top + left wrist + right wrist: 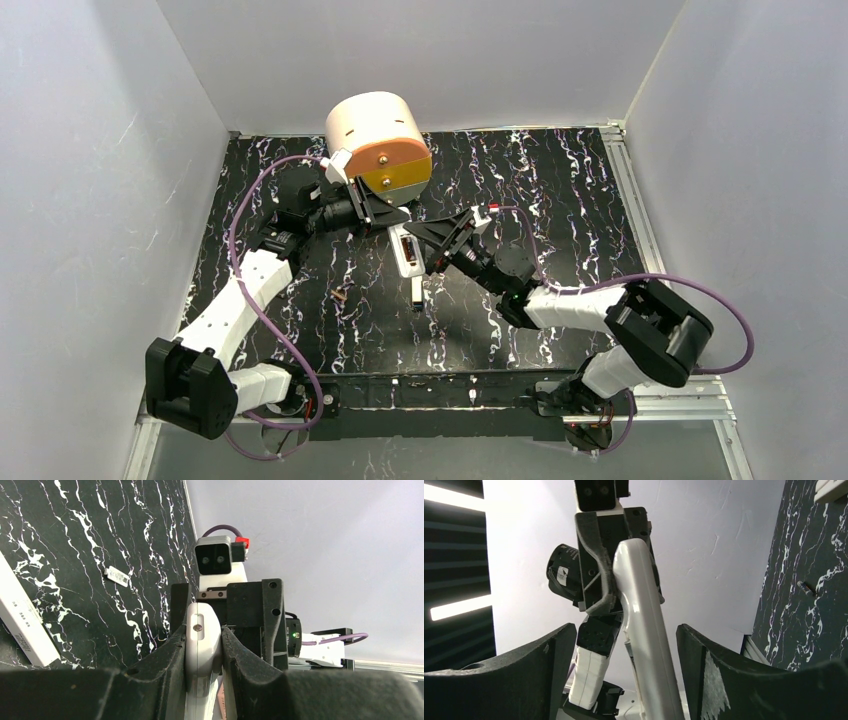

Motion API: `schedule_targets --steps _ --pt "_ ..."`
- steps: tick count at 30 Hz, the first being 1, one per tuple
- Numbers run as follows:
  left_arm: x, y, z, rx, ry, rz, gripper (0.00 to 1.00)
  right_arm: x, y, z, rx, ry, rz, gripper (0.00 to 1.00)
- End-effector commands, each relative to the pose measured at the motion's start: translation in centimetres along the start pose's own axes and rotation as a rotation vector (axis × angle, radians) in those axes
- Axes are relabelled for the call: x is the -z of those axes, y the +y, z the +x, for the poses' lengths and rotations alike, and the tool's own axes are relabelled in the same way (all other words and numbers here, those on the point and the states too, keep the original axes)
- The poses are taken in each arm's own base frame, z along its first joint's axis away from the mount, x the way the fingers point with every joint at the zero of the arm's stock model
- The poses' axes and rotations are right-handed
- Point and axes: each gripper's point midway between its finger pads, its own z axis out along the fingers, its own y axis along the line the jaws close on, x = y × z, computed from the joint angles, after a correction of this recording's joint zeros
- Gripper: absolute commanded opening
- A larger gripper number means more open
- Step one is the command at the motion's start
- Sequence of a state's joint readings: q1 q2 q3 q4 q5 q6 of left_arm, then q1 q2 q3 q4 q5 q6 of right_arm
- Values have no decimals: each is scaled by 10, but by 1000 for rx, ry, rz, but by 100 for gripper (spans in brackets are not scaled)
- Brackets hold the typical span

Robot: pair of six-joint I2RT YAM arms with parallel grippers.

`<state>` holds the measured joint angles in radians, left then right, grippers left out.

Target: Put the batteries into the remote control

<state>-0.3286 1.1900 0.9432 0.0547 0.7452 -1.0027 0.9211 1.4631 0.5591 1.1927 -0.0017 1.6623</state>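
Observation:
My left gripper (385,215) is shut on the white remote control (407,252) and holds it above the middle of the table. In the left wrist view the remote control (202,647) sits edge-on, clamped between both fingers (165,655). My right gripper (625,630) is open, with its jaws on either side of the remote control (644,625) and a gap on each side. From above, the right gripper (432,248) is just right of the remote. One coppery battery (339,295) lies on the table left of it, also seen as a small dark cylinder (806,587). A second battery is in the remote's open compartment.
A large beige cylinder with an orange face (380,145) stands at the back behind the left gripper. A long narrow white bar (25,625) and a small white-grey piece (116,575) lie on the black marbled table (560,220). White walls close in on three sides.

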Motion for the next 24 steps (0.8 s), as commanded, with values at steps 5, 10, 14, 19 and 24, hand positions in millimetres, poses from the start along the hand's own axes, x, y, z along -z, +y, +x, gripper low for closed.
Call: schedule_targets --steps 5,10,14,19,24 --pt "2 -11 -2 -31 5 28 0 19 20 -5 127 1 -68 69" --pt "2 -10 -1 -28 11 29 0 15 14 0 207 41 -26 57" --pt "2 -9 -1 -28 11 27 0 14 12 -1 223 42 -15 50" --pt "2 -9 0 -29 12 29 0 13 7 0 231 50 0 43" --pt "4 -13 -1 -36 8 36 0 14 -2 -1 268 53 37 32"
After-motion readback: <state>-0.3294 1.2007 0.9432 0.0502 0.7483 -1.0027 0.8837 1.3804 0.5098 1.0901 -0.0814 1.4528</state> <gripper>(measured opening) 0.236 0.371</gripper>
